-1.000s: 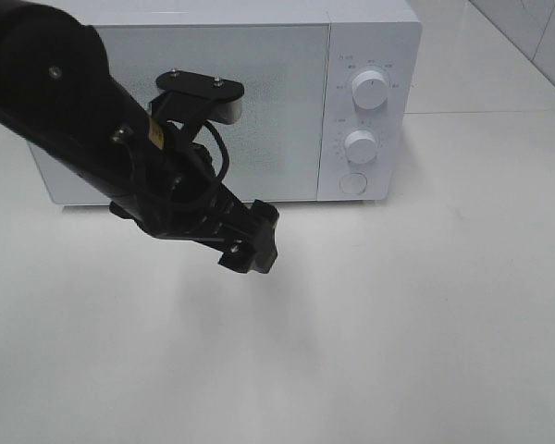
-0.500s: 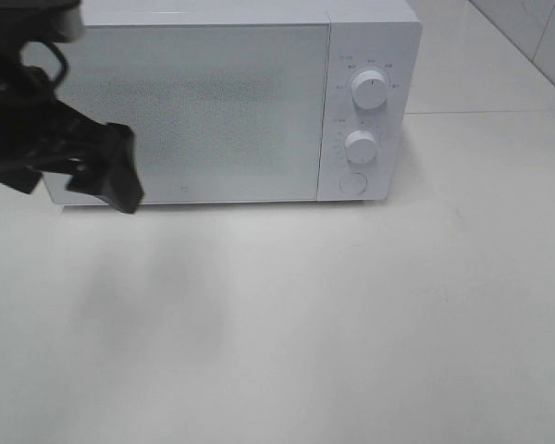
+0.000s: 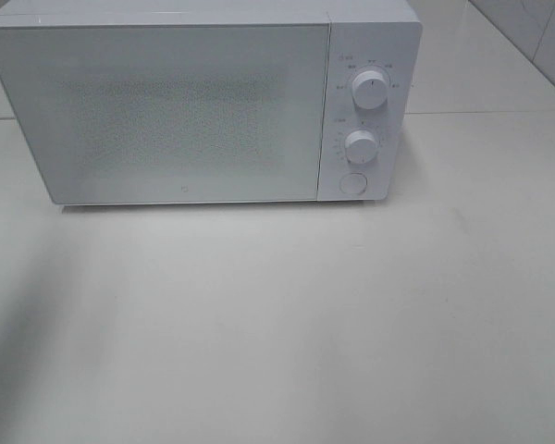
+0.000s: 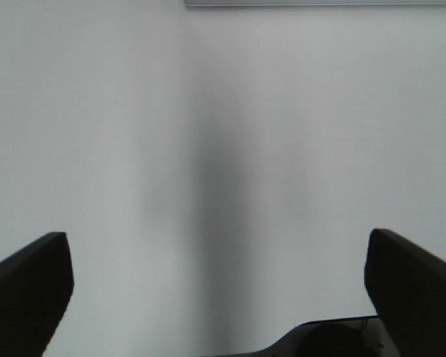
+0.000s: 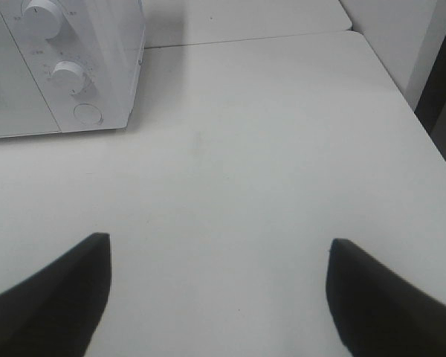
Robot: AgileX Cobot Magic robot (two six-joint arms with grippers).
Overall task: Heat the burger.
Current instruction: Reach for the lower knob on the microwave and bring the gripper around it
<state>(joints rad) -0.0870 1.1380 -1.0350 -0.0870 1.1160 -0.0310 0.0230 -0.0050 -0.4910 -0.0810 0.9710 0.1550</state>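
One microwave (image 3: 185,111), door shut, stands at the back of the table (image 3: 305,324), with two knobs (image 3: 369,90) and one button (image 3: 352,183). Bare table stretches in front. The left jaws and right jaws gape wide, holding nothing. The burger is not visible.

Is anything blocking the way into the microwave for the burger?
Yes: the microwave door is shut across the front. No burger shows in any view, so whether it is already inside cannot be told.

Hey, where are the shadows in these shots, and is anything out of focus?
Exterior high view: soft grey shadow on the table at lower left; microwave sharp. Left wrist view: a blurry dark band crosses the table between the fingers of the left gripper. Right wrist view: even light; the right gripper looks soft-edged.
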